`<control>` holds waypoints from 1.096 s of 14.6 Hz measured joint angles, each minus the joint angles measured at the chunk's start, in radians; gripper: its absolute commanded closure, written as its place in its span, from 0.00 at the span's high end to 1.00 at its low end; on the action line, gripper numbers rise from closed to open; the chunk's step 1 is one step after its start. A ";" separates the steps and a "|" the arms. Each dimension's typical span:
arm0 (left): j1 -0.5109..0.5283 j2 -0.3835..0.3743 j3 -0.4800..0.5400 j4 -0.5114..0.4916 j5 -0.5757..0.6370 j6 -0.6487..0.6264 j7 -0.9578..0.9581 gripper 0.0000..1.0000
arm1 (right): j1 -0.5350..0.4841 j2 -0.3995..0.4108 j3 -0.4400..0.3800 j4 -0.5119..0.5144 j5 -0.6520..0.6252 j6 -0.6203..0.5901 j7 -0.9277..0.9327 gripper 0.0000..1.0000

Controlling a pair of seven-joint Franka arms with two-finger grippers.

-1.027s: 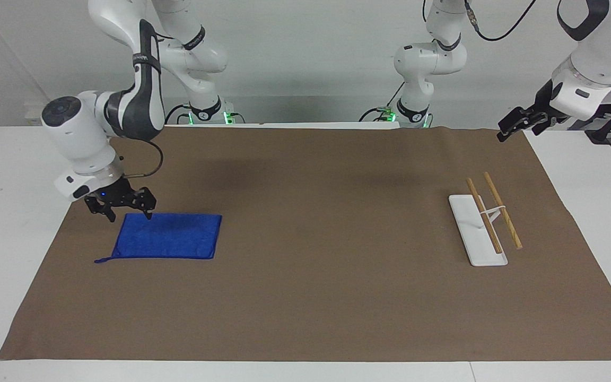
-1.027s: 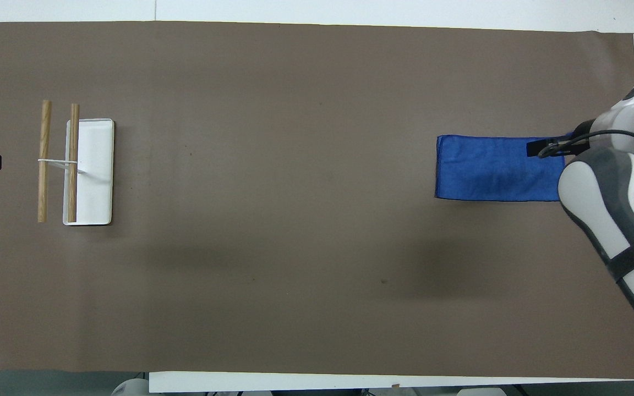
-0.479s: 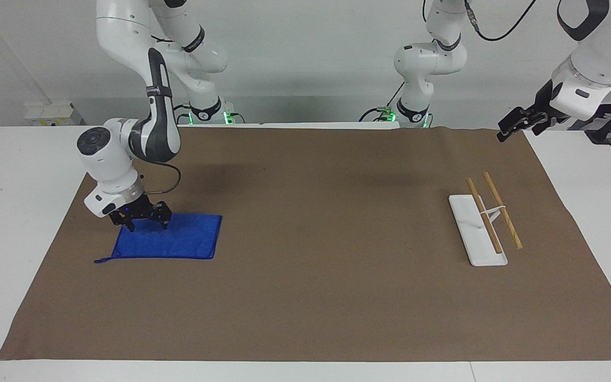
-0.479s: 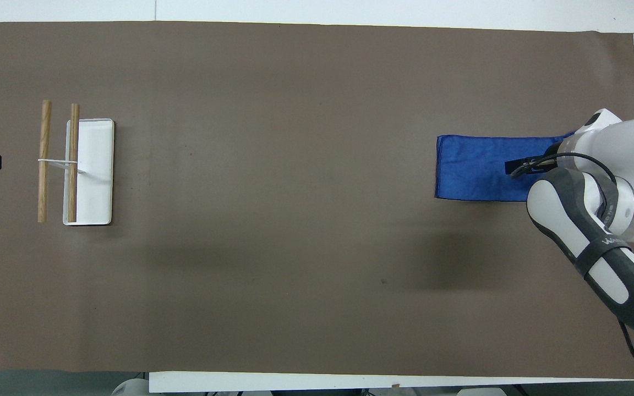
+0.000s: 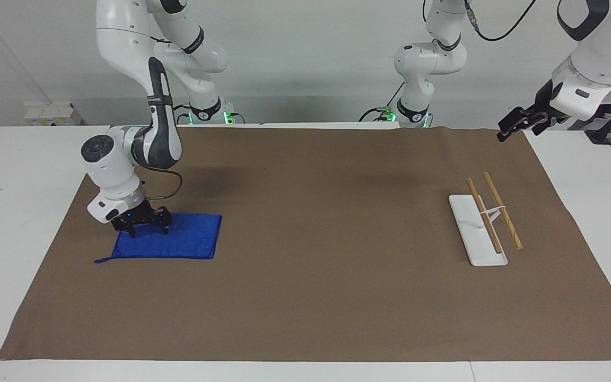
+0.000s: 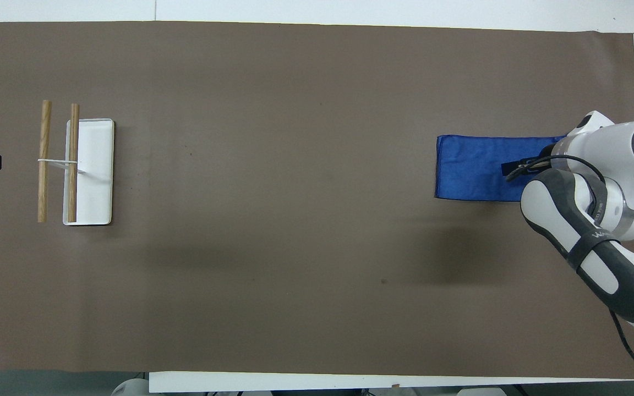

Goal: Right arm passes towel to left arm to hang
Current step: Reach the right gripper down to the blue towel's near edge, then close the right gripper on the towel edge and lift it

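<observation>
Presently, right gripper (image 5: 149,228) fingers spread, set down on blue towel (image 5: 178,243) edge for pickup; left gripper (image 5: 517,126) parked off the bench, fingers open.

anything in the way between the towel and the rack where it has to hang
Nothing visible. The towel lies flat at the right arm's end of the table, with the right gripper down on it. Only bare brown mat separates it from the rack at the left arm's end. The left gripper waits near that end.

Open brown mat (image 5: 326,276) between towel (image 5: 178,241) and rack (image 5: 486,223) (sole obstacle, left arm's end)
</observation>
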 measured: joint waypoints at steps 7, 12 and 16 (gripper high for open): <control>0.000 0.000 0.000 0.000 0.000 0.000 0.000 1.00 | 0.000 -0.004 -0.001 -0.007 0.000 0.003 -0.002 0.09; 0.000 0.000 0.000 0.000 0.000 0.000 0.000 1.00 | 0.000 -0.010 0.000 -0.006 0.000 0.002 -0.003 0.00; 0.000 0.000 0.000 0.000 0.000 0.000 0.000 1.00 | -0.002 -0.016 0.043 0.034 0.000 -0.091 0.085 0.00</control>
